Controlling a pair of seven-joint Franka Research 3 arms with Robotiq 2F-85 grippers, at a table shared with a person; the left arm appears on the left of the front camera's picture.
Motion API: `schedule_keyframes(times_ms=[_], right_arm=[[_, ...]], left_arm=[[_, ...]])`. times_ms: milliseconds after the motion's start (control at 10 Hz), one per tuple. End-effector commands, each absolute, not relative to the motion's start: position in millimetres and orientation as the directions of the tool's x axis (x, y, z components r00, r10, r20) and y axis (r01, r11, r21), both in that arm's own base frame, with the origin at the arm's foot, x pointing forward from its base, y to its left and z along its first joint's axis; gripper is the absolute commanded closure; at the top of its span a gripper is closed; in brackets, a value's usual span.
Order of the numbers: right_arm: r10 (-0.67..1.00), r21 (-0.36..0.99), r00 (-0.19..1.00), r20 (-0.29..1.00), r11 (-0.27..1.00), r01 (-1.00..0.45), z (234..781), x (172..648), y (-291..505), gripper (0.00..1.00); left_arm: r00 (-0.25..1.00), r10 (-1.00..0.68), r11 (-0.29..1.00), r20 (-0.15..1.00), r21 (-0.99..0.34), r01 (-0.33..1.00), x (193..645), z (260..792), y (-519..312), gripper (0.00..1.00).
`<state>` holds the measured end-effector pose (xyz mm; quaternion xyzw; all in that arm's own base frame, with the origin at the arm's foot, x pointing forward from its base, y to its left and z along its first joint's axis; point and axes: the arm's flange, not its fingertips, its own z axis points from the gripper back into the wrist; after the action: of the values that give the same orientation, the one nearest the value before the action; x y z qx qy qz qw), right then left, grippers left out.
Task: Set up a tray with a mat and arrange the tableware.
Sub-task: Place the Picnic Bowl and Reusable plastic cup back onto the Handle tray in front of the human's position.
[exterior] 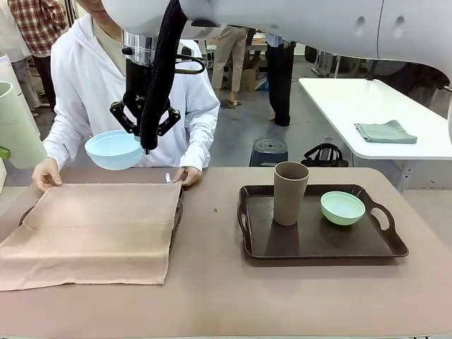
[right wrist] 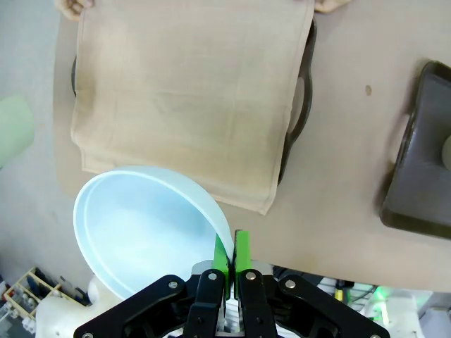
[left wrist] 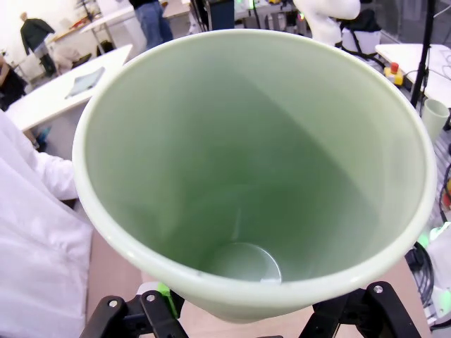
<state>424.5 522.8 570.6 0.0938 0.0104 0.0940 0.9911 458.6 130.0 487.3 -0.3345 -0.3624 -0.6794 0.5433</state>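
Observation:
My right gripper (exterior: 143,138) (right wrist: 231,255) is shut on the rim of the light blue bowl (exterior: 113,150) (right wrist: 141,225), which hangs tilted above the far edge of the beige mat (exterior: 95,229) (right wrist: 190,91). The mat covers a dark tray (right wrist: 299,105), whose handles stick out at the sides. My left gripper (left wrist: 257,313) is closed around the pale green cup (left wrist: 246,162) (exterior: 14,127), held up at the table's far left. On a second dark tray (exterior: 318,247) at the right stand the brown cup (exterior: 290,192) and the mint green bowl (exterior: 342,207).
A person in white stands at the far side, with one hand (exterior: 46,173) and the other hand (exterior: 189,175) on the mat's far corners. Bare table (exterior: 212,296) lies between the two trays and along the near edge.

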Motion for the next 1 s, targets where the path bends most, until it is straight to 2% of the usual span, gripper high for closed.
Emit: schedule_keyframes(times_ms=[0,900], right_arm=[[0.194,0.196,0.981,0.008,0.962,-0.192,573.4,424.3,523.4,1.00],[0.194,0.196,0.981,0.008,0.962,-0.192,573.4,424.3,523.4,1.00]], left_arm=[[-0.197,-0.496,-0.150,0.846,0.140,0.979,457.5,491.6,129.7,1.00],[-0.197,-0.496,-0.150,0.846,0.140,0.979,457.5,491.6,129.7,1.00]])
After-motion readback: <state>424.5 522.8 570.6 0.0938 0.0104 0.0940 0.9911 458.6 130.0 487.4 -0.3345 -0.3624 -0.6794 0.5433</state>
